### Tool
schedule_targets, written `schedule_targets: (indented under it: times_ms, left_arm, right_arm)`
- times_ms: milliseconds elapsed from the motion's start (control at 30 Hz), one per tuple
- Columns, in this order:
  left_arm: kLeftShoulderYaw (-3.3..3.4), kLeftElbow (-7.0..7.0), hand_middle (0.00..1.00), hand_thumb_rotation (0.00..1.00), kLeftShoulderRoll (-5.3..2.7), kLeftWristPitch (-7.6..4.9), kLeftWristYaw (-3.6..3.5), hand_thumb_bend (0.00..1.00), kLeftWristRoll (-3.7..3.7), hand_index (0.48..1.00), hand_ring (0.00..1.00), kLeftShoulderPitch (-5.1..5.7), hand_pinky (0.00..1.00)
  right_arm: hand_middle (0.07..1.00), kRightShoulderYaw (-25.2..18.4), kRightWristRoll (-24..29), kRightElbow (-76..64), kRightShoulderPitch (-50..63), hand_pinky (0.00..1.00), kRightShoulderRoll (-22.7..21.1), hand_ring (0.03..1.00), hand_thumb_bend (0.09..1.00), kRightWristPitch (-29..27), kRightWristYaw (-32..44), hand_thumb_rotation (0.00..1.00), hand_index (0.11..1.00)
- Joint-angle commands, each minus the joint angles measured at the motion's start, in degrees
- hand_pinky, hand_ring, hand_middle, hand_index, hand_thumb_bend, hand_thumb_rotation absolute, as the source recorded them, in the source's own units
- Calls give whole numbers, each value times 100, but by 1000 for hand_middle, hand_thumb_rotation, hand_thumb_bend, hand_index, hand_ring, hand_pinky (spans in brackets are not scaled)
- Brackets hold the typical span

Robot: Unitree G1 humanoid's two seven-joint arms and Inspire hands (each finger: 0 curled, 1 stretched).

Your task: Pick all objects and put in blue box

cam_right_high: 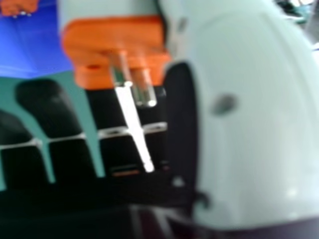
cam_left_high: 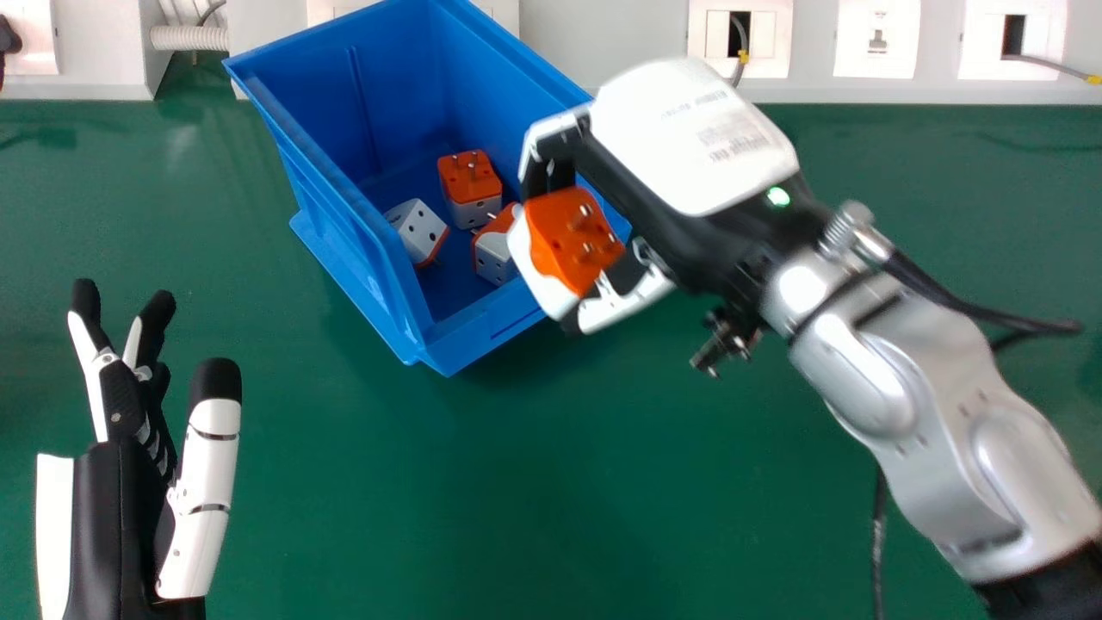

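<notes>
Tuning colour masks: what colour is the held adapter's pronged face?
Pronged face is orange; head view shows it best.

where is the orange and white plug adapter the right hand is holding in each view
Head view: just right of centre, upper half; the adapter is in the right hand, by the box's right side.
Right hand view: the adapter is beside the thumb.
Shared landmark: the blue box.

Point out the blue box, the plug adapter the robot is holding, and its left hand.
Blue box (cam_left_high: 301, 99): head view, on its bare inner wall.
Held plug adapter (cam_left_high: 554, 244): head view, on its orange pronged face.
Left hand (cam_left_high: 203, 478): head view, on the white part of its thumb.
</notes>
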Motion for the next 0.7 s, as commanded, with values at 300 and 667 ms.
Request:
schedule_targets:
  times_ms: [300,667]
  left_arm:
    - [1,-35,942,815,52,-196,26,483,145,938,970,12,983]
    - [-53,-78,946,805,47,-311,-31,478,57,940,972,213,973]
  right_arm:
    - [425,566,-149,2896,-1842,215,1060,322,493,210,-1051,133,487]
    - [472,1138,-206,5659,-3317,193,1869,351,504,406,-2064,0,551]
